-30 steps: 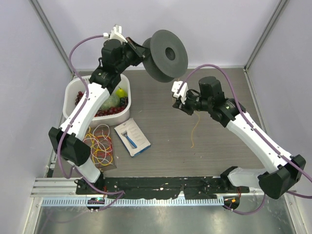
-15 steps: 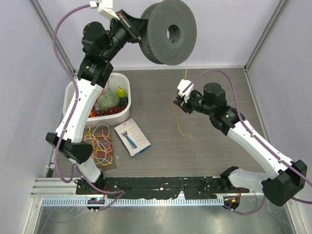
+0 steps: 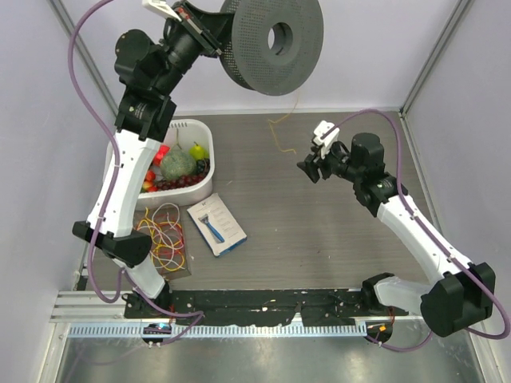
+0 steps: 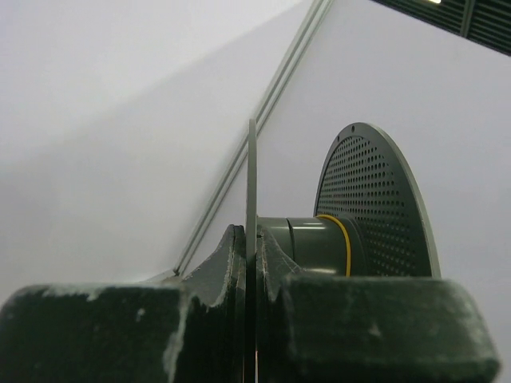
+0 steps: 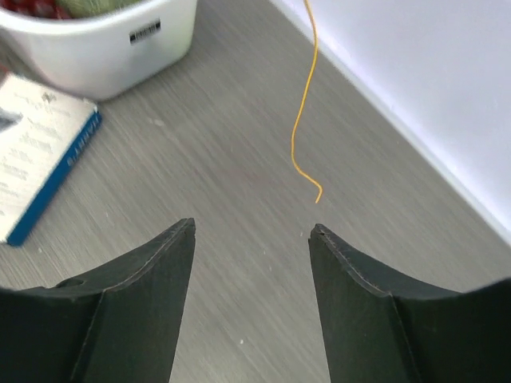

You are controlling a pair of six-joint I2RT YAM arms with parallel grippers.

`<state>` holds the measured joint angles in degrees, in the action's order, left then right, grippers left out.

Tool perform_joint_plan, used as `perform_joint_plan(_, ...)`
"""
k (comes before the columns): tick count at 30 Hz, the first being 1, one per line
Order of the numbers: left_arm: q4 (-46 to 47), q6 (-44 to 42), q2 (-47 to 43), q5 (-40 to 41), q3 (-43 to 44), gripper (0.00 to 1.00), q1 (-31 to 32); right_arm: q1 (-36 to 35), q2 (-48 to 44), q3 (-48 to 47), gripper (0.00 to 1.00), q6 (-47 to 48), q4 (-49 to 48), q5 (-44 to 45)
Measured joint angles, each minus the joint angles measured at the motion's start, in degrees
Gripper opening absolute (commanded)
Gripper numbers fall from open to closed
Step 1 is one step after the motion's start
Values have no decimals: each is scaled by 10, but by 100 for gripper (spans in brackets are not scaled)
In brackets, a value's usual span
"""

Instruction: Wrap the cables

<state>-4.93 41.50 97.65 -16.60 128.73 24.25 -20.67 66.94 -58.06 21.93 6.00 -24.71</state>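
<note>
The left end effector (image 4: 250,257) pinches one flange of the grey spool (image 3: 271,44), held aloft at 12 o'clock in the overhead view. The yellow wire (image 5: 297,136) dangles from it toward 6 o'clock. The right end effector (image 5: 251,231) is spread and empty, with the wire's loose tip near its 10 o'clock, over the worktop (image 5: 223,159).

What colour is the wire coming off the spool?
The wire is yellow-orange; it shows best in the right wrist view.
</note>
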Motion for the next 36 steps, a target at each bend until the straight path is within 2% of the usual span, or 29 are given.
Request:
perform_joint_plan(8, 7, 1, 6, -4, 55, 0, 0, 35, -16, 142, 70, 81, -33, -47)
perform_joint_plan(12, 9, 7, 14, -14, 67, 0, 0, 38, -20, 178, 71, 145, -52, -71)
perform_joint_plan(23, 12, 23, 18, -41, 70, 0, 11, 39, 21, 184, 71, 292, -59, -152)
perform_joint_plan(36, 16, 45, 18, -66, 70, 0, 15, 40, 84, 179, 71, 372, -88, -178)
